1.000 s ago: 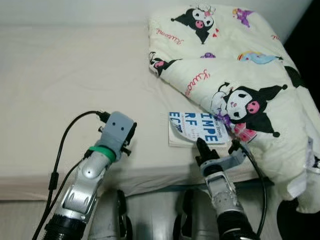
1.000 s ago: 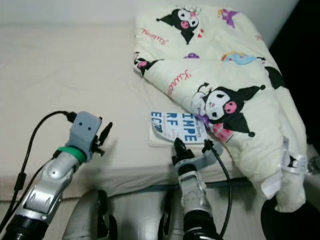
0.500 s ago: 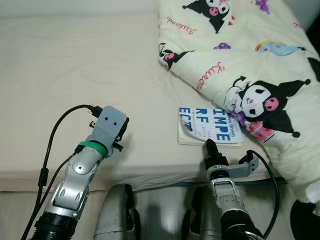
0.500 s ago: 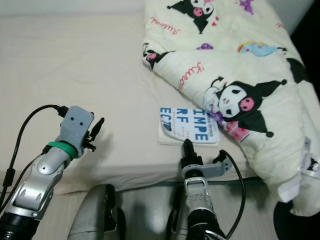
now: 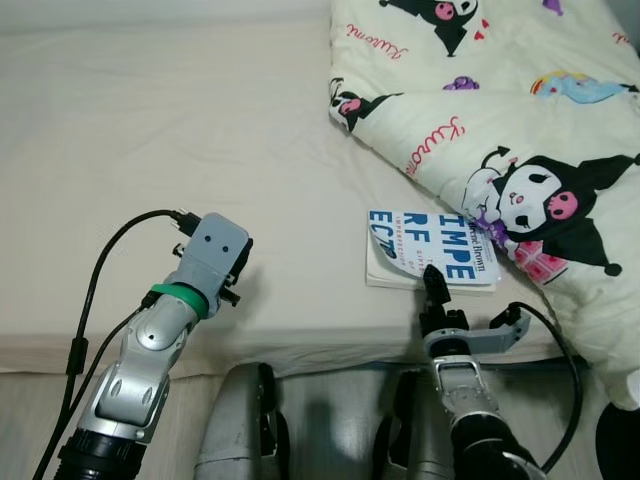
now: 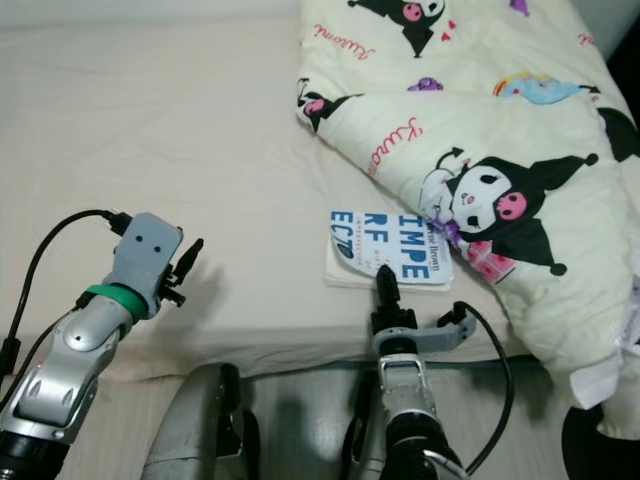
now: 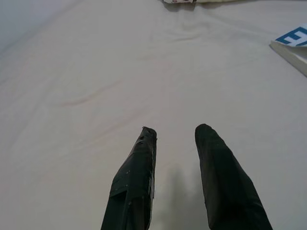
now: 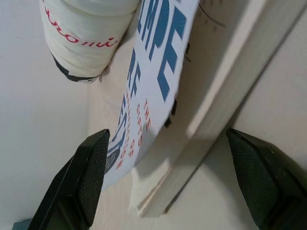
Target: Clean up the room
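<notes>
A white book [image 5: 430,250] with big blue letters lies on the cream bed sheet [image 5: 180,130], near the front edge. Its far right corner is tucked under a cream cartoon-print comforter [image 5: 500,120]. My right gripper [image 5: 432,280] reaches up over the bed's edge and its tips sit at the book's near edge. In the right wrist view that gripper [image 8: 172,182] is open, with its fingers [image 8: 91,177] wide apart and the book [image 8: 158,81] lying between them. My left gripper [image 6: 185,262] hovers open over bare sheet left of the book, fingertips [image 7: 144,143] apart, holding nothing.
The comforter is heaped over the bed's right half and spills off the right side. The mattress front edge [image 5: 300,350] runs just below both grippers. Black cables loop off both wrists. A dark floor strip [image 6: 625,60] shows at the far right.
The camera has shifted, sliding the scene rightwards in the picture. My right gripper's tips have sunk lower at the book's near edge. The left arm has sunk slightly.
</notes>
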Controlling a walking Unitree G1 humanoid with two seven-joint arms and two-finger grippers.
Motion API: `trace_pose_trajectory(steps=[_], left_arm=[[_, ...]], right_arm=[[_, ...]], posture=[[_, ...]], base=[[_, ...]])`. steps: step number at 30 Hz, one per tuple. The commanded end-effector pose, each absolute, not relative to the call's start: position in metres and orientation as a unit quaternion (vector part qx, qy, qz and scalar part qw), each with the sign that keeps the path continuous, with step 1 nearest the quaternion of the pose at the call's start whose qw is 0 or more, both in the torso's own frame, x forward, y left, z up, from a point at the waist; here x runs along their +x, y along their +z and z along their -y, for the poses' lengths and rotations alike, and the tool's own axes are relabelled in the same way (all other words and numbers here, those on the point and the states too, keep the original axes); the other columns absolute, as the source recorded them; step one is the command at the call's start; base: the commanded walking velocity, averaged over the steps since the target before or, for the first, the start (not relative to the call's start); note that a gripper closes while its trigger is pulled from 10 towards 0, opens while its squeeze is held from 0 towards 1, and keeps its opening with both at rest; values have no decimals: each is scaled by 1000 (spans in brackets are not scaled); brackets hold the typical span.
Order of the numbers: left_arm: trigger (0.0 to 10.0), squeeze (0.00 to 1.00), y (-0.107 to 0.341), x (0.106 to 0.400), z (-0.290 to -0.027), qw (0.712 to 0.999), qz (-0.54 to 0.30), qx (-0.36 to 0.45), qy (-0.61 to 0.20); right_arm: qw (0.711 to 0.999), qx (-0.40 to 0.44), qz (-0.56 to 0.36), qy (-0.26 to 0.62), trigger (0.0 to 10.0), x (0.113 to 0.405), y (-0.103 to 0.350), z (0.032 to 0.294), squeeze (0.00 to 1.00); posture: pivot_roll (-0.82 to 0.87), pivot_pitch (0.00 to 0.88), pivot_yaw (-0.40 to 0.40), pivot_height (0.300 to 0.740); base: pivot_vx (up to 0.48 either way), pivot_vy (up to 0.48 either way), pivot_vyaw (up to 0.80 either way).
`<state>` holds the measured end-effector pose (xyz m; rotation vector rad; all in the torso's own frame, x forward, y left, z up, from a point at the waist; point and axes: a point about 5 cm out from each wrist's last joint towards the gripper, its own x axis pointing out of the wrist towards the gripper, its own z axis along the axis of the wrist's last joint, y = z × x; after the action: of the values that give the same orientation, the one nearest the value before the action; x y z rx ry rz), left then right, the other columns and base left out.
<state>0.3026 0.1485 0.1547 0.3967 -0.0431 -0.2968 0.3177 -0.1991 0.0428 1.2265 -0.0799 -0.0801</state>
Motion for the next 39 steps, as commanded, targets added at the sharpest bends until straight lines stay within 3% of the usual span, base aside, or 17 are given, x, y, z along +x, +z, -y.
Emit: trace_pose_trajectory(steps=[1, 7, 8, 12, 13, 30, 39], left_arm=[[10000, 0, 148, 297, -155, 968, 0, 204, -145], [10000, 0, 147, 290, -159, 967, -7, 209, -144], [10000, 0, 147, 289, -159, 967, -9, 210, -144], [10000, 0, 147, 288, -160, 967, -10, 211, -143], [10000, 0, 148, 287, -160, 967, -11, 211, -142], [10000, 0, 150, 292, -159, 972, -11, 199, -125], [10000, 0, 146, 305, -144, 979, -2, 169, -113]], right_arm=[[811, 582, 20, -53, 10000, 311, 32, 200, 0], [818, 574, 33, -31, 10000, 323, 47, 205, 0], [819, 572, 38, -30, 4627, 327, 52, 208, 0], [819, 571, 40, -30, 4627, 329, 54, 209, 0], [818, 572, 44, -32, 0, 332, 57, 211, 0], [811, 581, 46, 42, 0, 344, 76, 207, 0], [818, 563, 69, 96, 0, 354, 98, 209, 0]], posture=[[244, 272, 184, 601], [278, 275, 195, 601], [285, 275, 196, 601], [288, 275, 196, 601], [300, 275, 195, 601], [267, 256, 165, 601], [174, 208, 74, 601]], base=[[0, 0, 0], [0, 0, 0], [0, 0, 0], [0, 0, 0], [0, 0, 0], [0, 0, 0], [0, 0, 0]])
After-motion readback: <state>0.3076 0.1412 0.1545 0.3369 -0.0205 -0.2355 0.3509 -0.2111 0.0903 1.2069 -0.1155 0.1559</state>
